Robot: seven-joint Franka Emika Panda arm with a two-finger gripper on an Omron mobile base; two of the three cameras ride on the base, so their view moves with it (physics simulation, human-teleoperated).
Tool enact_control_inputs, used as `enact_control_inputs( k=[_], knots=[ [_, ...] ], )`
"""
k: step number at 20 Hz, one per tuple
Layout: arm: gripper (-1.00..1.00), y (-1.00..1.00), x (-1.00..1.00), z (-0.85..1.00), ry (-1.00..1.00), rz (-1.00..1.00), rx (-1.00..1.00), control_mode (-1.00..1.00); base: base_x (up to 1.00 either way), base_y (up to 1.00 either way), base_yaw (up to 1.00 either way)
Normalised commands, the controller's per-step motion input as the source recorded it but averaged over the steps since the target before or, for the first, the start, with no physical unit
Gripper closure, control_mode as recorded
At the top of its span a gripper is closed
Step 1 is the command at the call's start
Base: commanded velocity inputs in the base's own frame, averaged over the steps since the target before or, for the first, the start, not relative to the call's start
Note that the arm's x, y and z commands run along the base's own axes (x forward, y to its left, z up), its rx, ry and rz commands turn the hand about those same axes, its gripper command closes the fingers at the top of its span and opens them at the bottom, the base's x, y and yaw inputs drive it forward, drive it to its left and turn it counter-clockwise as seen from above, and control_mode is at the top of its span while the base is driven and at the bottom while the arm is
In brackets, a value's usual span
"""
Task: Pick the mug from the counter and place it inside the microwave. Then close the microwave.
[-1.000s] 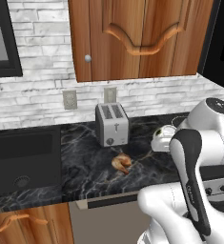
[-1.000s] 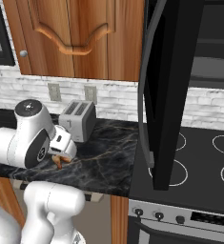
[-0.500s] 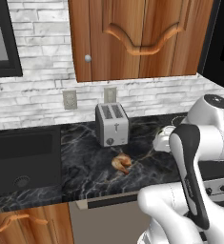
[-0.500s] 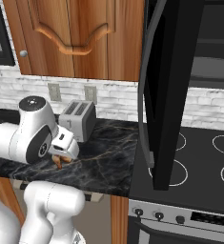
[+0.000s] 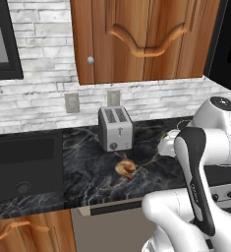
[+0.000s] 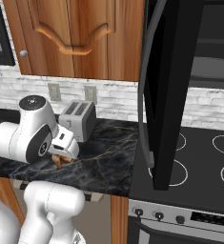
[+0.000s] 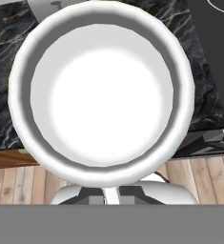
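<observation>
Looking down: the hand view faces straight into the mug, mouth up, its white bowl holding nothing.
Hand: closed on the mug; the fingers themselves show just below the rim at the bottom of the hand view, closed on the handle.
Mug place: raised off the counter, over its front edge, with wooden floor showing below it in the hand view.
Left base view: a bit of the mug peeks out beside the white arm, above the counter, right of the toaster and the pastry.
Right base view: the arm's elbow covers the mug; the microwave hangs above the stovetop, its door swung wide open, cavity dark with nothing seen inside.
Counter, right base view: the toaster stands at the back of the counter; the pastry pokes out under the arm.
</observation>
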Motion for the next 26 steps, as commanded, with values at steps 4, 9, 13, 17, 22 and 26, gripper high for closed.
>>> enact_control_inputs(
  k=[4,9,13,17,22,26],
  knots=[
    [1.0,0.0,0.0,0.0,0.0,0.0,0.0,1.0,-0.05,0.0,0.0],
    [1.0,0.0,0.0,0.0,0.0,0.0,0.0,1.0,-0.76,0.23,-0.04],
    [1.0,0.0,0.0,0.0,0.0,0.0,0.0,1.0,-0.46,0.35,-0.12],
    [1.0,0.0,0.0,0.0,0.0,0.0,0.0,1.0,-0.13,0.32,-0.24],
    [1.0,0.0,0.0,0.0,0.0,0.0,0.0,1.0,-0.48,0.03,-0.51],
    [1.0,0.0,0.0,0.0,0.0,0.0,0.0,1.0,-0.47,-0.05,-0.71]
  ],
)
